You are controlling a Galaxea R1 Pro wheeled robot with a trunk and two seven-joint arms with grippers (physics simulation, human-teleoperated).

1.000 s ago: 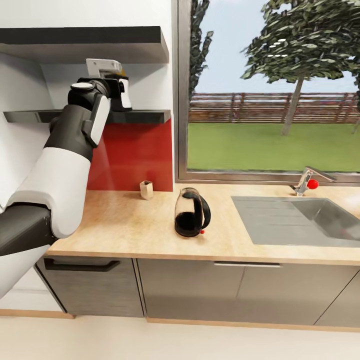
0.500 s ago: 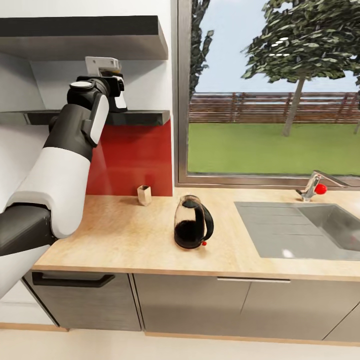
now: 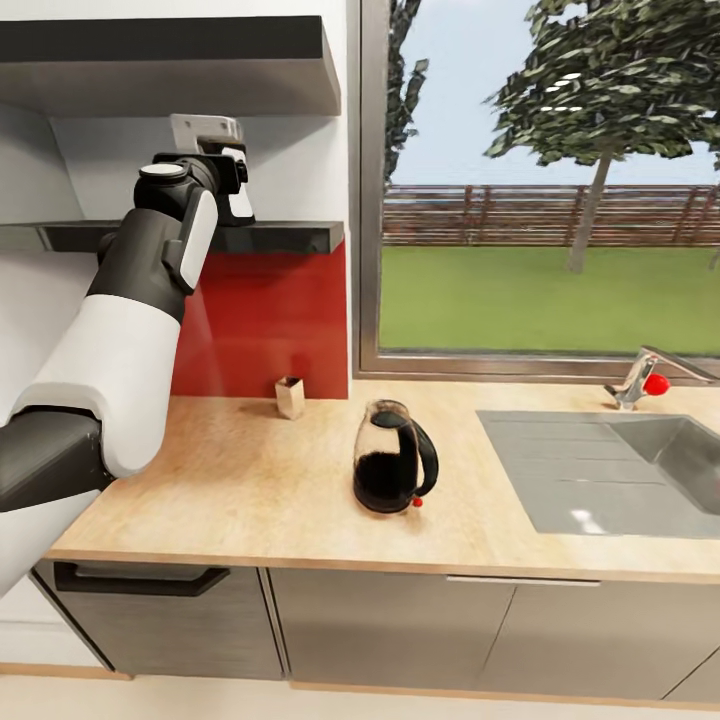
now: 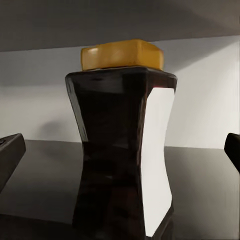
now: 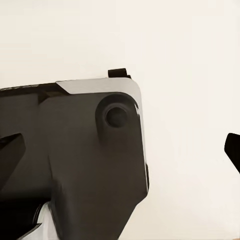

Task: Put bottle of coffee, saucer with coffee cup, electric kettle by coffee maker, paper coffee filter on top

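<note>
a kitchen seen from the robot's head. the left arm (image 3: 150,270) reaches up toward 11 o'clock, to the lower of two dark wall shelves (image 3: 280,236). on that shelf stands the bottle of coffee (image 4: 122,145), upright, its long axis vertical, its yellow lid (image 4: 122,54) at the top and a white label (image 4: 159,160) on one side face. in the left wrist view the left gripper (image 4: 120,150) is spread wide, one dark fingertip (image 4: 10,152) at each edge of the picture, the bottle between them and touching neither. the right gripper (image 5: 120,150) has its fingertips apart too, closed on nothing.

below, on the wooden countertop (image 3: 250,480), a glass electric kettle (image 3: 393,470) stands upright near the middle, its black handle toward 3 o'clock. a small paper coffee filter (image 3: 290,396) sits at the back by the red wall panel (image 3: 270,320). a steel sink (image 3: 620,475) lies toward 3 o'clock.
</note>
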